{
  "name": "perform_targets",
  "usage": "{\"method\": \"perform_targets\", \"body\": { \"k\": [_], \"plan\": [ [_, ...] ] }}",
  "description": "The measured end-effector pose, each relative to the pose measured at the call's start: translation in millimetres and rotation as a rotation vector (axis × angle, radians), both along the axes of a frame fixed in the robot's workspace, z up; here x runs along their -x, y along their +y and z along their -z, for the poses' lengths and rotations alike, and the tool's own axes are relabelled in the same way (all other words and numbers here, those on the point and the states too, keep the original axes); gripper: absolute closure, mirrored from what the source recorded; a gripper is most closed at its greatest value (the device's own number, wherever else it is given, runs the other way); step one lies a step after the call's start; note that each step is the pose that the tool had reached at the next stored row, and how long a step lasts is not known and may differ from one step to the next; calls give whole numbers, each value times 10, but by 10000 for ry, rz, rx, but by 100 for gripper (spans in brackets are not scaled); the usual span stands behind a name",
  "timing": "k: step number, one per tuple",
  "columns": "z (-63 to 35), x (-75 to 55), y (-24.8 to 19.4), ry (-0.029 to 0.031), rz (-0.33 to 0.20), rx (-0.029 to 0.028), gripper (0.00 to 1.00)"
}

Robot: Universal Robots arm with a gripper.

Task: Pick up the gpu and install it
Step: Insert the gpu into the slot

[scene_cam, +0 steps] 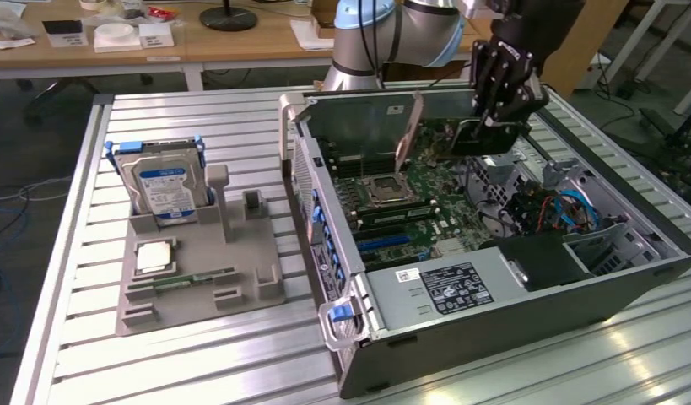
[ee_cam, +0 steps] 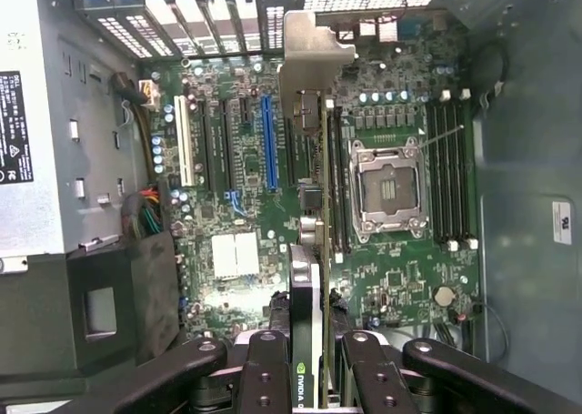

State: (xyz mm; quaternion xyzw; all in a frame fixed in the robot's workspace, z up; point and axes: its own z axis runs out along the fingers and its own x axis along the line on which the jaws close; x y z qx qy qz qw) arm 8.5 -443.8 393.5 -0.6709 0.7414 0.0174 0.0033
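Well apart from the pincer (scene_cam: 490, 120), toward the exterior view's left, a gray holder (scene_cam: 204, 295) sits on the slatted metal table (scene_cam: 210, 363). A hard drive (scene_cam: 165, 190) with a blue-white label stands upright in it, and a square processor chip (scene_cam: 153, 255) and a narrow memory stick (scene_cam: 199, 277) lie flat in front of the drive. Nearer the pincer, an open computer case (scene_cam: 514, 329) lies on its side on the same table, its green motherboard (scene_cam: 435, 224) facing up beneath the pincer. The arm (scene_cam: 374, 34) rises behind the case's far wall, its pale blue-capped joints bend toward the exterior view's right, and the black wrist comes down from above, so the pincer points into the case with a slight tilt. The pincer is clenched on the gpu (scene_cam: 486, 139), which hangs just below it as a dark card held on edge, over the far part of the motherboard and not yet seated in a slot. In the wrist view the two fingers (ee_cam: 264, 368) press the card from either side, the card runs away from the pincer edge-on, and its silvery bracket (ee_cam: 314, 55) is the end farthest from the pincer. The card's edge lies parallel with the board's slots, between a blue slot (ee_cam: 268, 141) and the CPU socket (ee_cam: 391, 186). Past the pincer toward the exterior view's right, blue cables (scene_cam: 570, 207) loop in the case's corner.
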Motion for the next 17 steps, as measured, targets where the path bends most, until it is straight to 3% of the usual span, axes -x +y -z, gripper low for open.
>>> {"method": "perform_targets", "body": {
  "k": [17],
  "plan": [
    [179,95,-46,-3,-406,0,73]
  ]
}}
